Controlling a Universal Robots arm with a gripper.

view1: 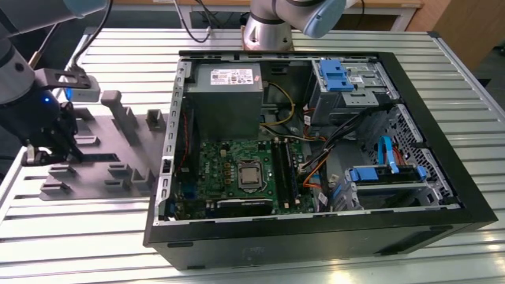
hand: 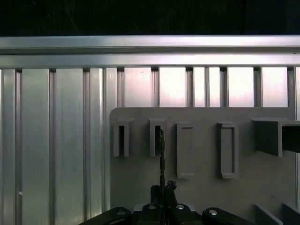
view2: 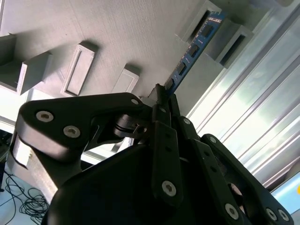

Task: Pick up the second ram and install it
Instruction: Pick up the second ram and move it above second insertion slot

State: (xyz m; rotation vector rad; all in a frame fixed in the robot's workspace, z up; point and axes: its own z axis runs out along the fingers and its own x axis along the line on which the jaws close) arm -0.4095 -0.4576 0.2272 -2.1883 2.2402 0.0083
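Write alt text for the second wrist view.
The black gripper is closed on one end of the second ram, which stretches away over a grey fixture plate with raised blocks. A ribbed metal table lies beside the plate.

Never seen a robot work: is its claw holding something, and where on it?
Yes: the gripper is shut on the second ram, pinching the end nearest the wrist.
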